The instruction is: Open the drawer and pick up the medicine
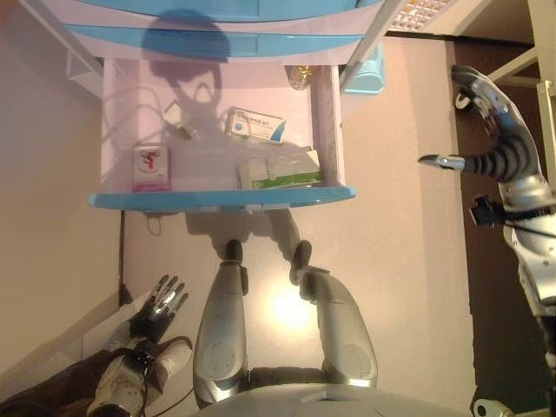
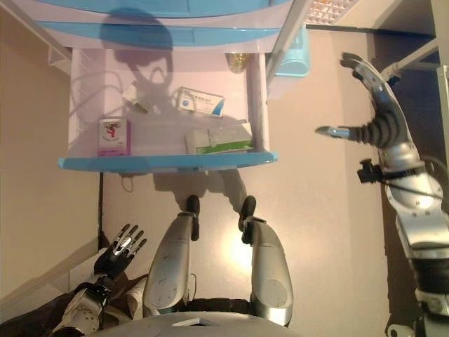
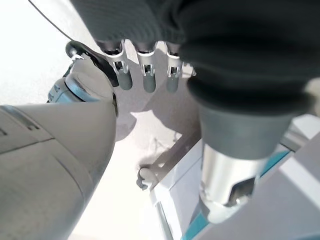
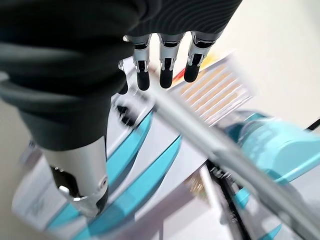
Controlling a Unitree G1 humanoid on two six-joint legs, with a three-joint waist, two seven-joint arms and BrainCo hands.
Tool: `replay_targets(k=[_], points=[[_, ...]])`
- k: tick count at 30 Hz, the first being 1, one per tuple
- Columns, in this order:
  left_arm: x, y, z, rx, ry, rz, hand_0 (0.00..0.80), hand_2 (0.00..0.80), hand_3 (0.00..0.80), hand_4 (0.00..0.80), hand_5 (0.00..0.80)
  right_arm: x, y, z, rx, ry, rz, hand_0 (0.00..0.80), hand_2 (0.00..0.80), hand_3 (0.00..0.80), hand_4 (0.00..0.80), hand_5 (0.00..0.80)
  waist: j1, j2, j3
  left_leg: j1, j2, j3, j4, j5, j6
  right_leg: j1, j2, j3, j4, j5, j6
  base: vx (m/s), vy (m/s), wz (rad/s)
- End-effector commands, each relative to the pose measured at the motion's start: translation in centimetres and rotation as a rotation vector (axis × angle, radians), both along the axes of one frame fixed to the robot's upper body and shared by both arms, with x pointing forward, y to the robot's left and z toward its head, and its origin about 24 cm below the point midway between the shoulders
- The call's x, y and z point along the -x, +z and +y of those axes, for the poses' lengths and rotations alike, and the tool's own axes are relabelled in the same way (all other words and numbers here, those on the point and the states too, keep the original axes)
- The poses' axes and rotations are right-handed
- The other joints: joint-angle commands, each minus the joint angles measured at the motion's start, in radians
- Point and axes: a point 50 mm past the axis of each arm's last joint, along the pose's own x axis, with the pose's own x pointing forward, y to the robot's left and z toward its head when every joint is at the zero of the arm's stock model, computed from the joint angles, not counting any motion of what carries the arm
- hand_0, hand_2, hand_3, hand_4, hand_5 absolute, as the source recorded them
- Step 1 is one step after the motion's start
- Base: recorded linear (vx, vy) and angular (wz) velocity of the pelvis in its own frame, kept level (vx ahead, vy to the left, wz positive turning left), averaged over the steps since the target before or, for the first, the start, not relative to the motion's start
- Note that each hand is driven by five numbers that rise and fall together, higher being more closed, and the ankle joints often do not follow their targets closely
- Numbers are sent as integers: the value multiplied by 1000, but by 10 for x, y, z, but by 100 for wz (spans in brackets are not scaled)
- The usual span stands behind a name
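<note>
Where the drawer (image 1: 221,198) stands pulled out from the cabinet (image 1: 217,30), its back is darkened by shadow, and a small pale item (image 1: 181,122) lying there cannot be identified. A yellowish object (image 1: 301,76) at the back right corner is partly cut off by the cabinet front. Three medicine boxes are counted inside the drawer: a pink and white box (image 1: 151,167) at the front left, a white and blue box (image 1: 255,125) near the middle, and a white and green box (image 1: 280,170) at the front right. None of them is touched by either hand. The left hand (image 1: 162,303) is seen low beside the robot, with fingers straight and slightly apart, holding nothing. The right hand (image 2: 365,105) is raised well to the right of the drawer, with fingers extended and the thumb held apart, also empty.
</note>
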Motion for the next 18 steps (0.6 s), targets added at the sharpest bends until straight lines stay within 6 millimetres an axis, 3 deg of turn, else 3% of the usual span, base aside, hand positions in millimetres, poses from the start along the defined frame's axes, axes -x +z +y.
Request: replay_targets(k=[1,8,18], points=[[14,-1,2,-62,-65,52,0,0,0,0,0,-6,37,13,94,25,-73,0,0,0,0,0,46,31,-42,156,-59,68,-295,33,58,20,-32,-22,169,3,110,41,-28,5],[12,4,9,-101,-81,68,0,0,0,0,0,-30,49,35,212,84,17,0,0,0,0,0,99,32,-42,155,-75,42,-297,35,60,53,-39,-48,128,-1,104,41,-6,14],[11,5,10,-97,-96,84,0,0,0,0,0,-59,34,64,346,119,160,0,0,0,0,0,160,58,-42,108,-107,2,-266,41,59,57,-55,-84,103,-31,79,31,4,15]])
